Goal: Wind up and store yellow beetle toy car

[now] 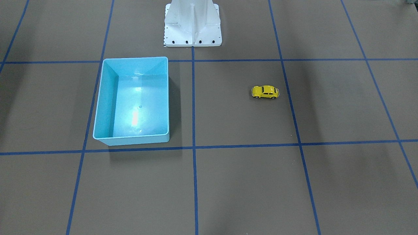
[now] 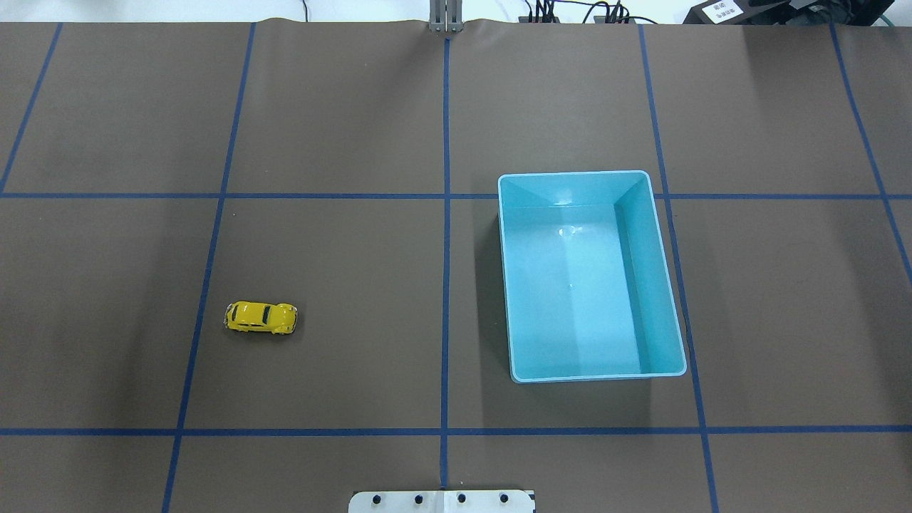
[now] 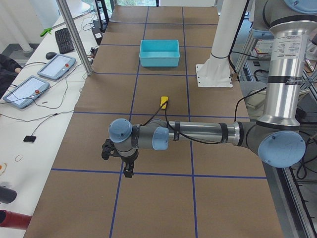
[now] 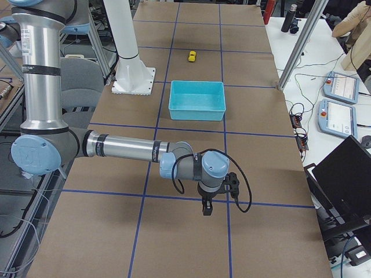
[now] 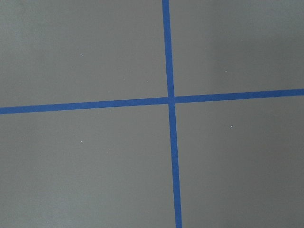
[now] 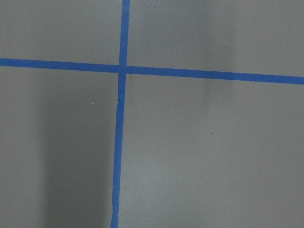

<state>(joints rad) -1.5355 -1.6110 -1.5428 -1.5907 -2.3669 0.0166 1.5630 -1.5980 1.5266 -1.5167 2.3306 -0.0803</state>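
Toward the left end of the bench (image 2: 342, 107), midway between its long edges, the small glossy yellow Beetle-shaped toy car (image 2: 261, 318) stood on its wheels, well apart from the open light-blue plastic bin (image 2: 573, 174). We judged it light, hard and slippery, best pinched across its flat sides. Whether the left tool (image 3: 117, 160) or the right tool (image 4: 218, 194) stood wide or narrow, we could not tell.

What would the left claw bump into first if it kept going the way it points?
Likely the bare table, near a blue tape crossing; nothing else shows under the left gripper.
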